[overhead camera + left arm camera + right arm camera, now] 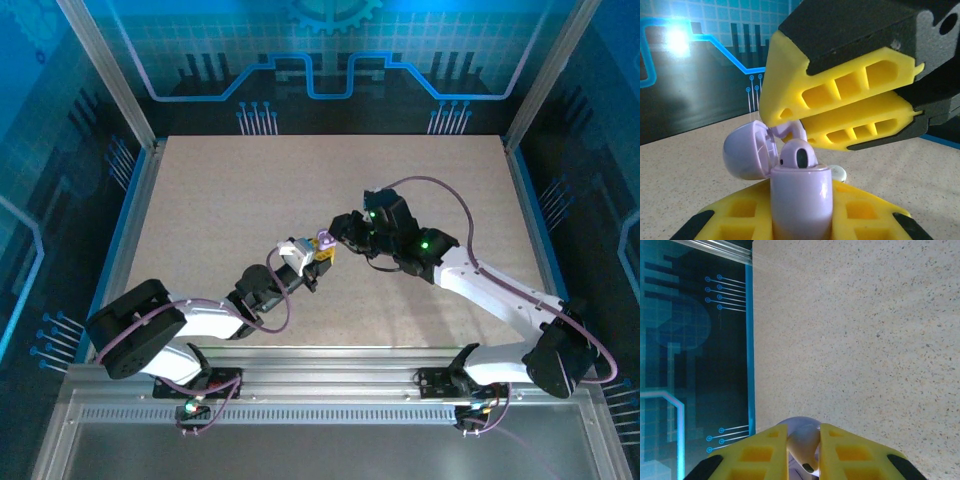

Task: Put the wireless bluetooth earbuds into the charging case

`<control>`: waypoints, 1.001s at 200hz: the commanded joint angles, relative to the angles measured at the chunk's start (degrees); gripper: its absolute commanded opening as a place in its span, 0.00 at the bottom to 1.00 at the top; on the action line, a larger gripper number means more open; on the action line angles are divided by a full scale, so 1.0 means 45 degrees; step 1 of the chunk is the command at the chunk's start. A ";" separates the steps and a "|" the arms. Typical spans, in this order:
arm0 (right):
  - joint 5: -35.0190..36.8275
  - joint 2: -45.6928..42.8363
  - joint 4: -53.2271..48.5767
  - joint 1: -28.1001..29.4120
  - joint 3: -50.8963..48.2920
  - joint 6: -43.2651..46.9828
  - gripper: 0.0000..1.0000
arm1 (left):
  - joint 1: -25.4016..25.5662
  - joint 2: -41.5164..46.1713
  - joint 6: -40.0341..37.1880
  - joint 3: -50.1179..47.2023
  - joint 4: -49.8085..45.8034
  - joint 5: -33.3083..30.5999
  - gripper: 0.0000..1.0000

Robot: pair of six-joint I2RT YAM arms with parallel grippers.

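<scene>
The lilac charging case stands upright with my left gripper shut on its body; its domed lid is swung open to the left. One lilac earbud sits in the case, its head poking above the rim. My right gripper is shut on a second pale earbud, held just above the open case with the lid behind it. In the left wrist view the right gripper's yellow fingers hang over the case. In the top view both grippers meet mid-table at the case.
A small white piece shows just behind the case. The speckled tabletop stretches away on all sides, bounded by blue-edged walls and the metal rail at the near edge.
</scene>
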State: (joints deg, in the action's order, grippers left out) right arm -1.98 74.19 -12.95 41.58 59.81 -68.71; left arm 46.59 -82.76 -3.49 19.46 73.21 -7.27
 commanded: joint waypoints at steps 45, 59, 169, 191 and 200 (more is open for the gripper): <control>-0.0166 -0.0288 -0.0270 0.0198 -0.0281 -0.0552 0.19 | 0.0126 0.0423 -0.0629 0.0133 0.0976 -0.0242 0.13; -0.0150 -0.0298 -0.0444 0.0213 -0.0261 -0.0598 0.19 | 0.0123 0.0459 -0.0735 0.0147 0.0998 -0.0242 0.13; 0.0006 -0.0416 -0.1429 0.0447 -0.0287 -0.1240 0.19 | 0.0371 0.0452 -0.2389 0.0227 0.1067 -0.0280 0.13; 0.0124 -0.0453 -0.1685 0.0454 -0.0246 -0.1247 0.19 | 0.0427 0.0501 -0.2618 0.0226 0.1089 -0.0333 0.13; 0.0146 -0.0466 -0.1711 0.0452 -0.0280 -0.1270 0.19 | 0.0465 0.0539 -0.2737 0.0216 0.1075 -0.0372 0.13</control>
State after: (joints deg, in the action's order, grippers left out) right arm -1.52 72.53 -15.88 42.11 59.66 -73.60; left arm 47.77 -82.32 -12.67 19.46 73.17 -8.40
